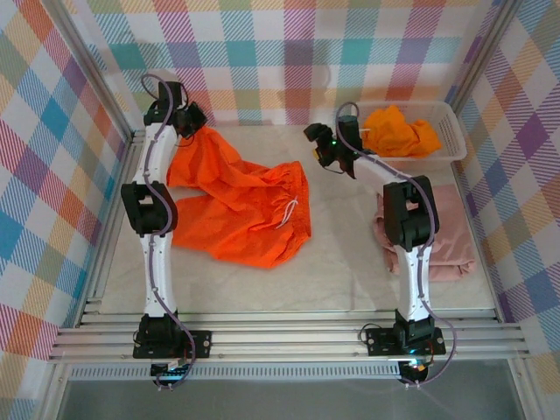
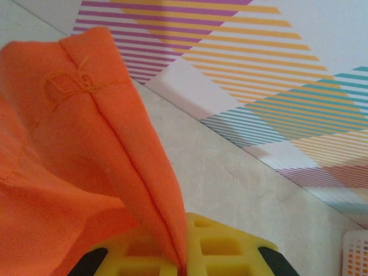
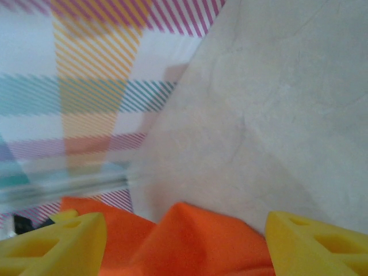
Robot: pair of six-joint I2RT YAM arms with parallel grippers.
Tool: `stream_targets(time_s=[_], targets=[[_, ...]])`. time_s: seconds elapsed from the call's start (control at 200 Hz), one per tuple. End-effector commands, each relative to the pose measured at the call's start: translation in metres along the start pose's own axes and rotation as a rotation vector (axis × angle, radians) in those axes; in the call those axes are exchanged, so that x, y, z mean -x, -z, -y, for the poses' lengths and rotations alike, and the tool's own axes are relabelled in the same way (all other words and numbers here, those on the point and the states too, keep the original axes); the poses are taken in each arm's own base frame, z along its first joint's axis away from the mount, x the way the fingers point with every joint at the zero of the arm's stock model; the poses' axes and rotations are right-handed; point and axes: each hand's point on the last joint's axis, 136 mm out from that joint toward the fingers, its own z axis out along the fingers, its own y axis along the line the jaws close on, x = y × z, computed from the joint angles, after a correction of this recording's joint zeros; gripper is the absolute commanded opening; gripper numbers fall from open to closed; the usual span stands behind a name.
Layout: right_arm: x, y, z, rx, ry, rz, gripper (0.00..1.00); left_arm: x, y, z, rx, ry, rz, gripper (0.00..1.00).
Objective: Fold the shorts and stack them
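The bright orange shorts (image 1: 245, 210) lie spread left of centre, their gathered waist with a white drawstring toward the middle. My left gripper (image 1: 194, 122) is at the far left and shut on one leg's edge, lifting it; in the left wrist view the cloth (image 2: 75, 144) runs down into the closed yellow jaws (image 2: 185, 261). My right gripper (image 1: 315, 147) hovers open right of those shorts, its yellow fingers (image 3: 63, 238) wide apart with orange cloth (image 3: 190, 241) seen between them, not gripped. The dusty pink shorts (image 1: 451, 236) lie folded at the right. The yellow-orange shorts (image 1: 398, 131) sit bunched in the basket.
The white mesh basket (image 1: 451, 131) stands at the back right; its corner (image 2: 356, 253) shows in the left wrist view. Plaid walls close in the back and both sides. Bare table lies in front of the orange shorts and between the two arms.
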Motion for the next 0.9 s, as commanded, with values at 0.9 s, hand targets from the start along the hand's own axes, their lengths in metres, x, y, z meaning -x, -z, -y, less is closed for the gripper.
stream_targets(time_s=[0.9], targets=[[-0.154,-0.007,-0.033,-0.058,0.551,-0.241,0.79,-0.001,0.016,0.007,-0.036,-0.018,-0.041,0.1]])
